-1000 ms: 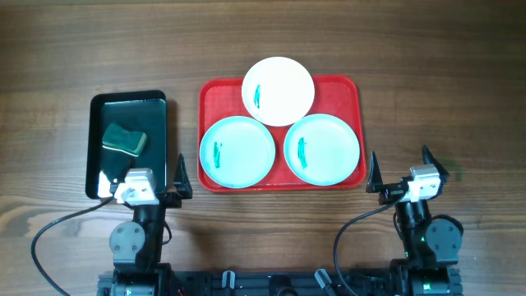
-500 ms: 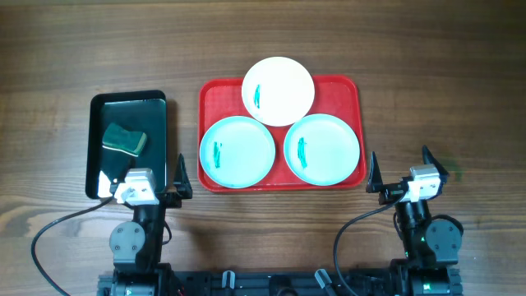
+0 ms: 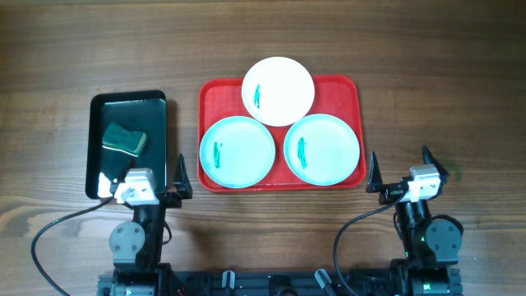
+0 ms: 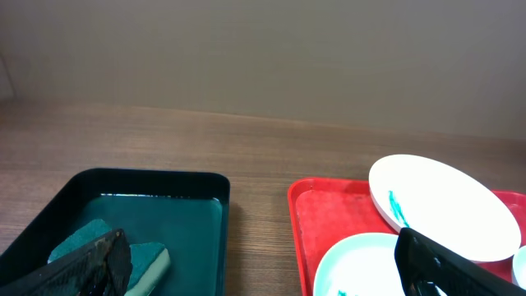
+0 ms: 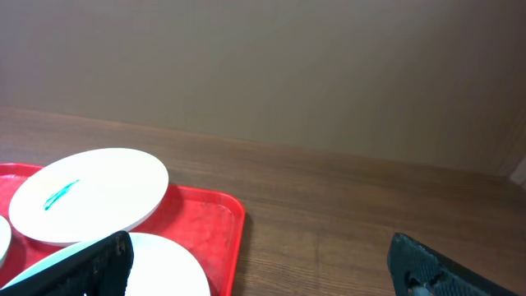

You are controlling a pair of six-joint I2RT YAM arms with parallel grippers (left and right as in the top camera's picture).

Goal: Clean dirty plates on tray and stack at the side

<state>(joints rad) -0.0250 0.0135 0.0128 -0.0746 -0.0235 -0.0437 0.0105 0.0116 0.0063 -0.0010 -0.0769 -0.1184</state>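
Note:
The red tray (image 3: 339,89) lies at the table's middle and holds three plates. The white plate (image 3: 283,86) sits at the back and overlaps the two turquoise plates, one at front left (image 3: 242,152) and one at front right (image 3: 325,148). Each has a small green smear. My left gripper (image 3: 159,170) is open and empty, near the tray's front left corner. My right gripper (image 3: 400,164) is open and empty, just right of the tray's front right corner. In the left wrist view I see the white plate (image 4: 448,201) and the tray (image 4: 325,218).
A glossy black tray (image 3: 156,111) stands left of the red tray and holds a green sponge (image 3: 124,139). The sponge also shows in the left wrist view (image 4: 144,259). Bare wooden table lies right of the red tray (image 5: 370,205).

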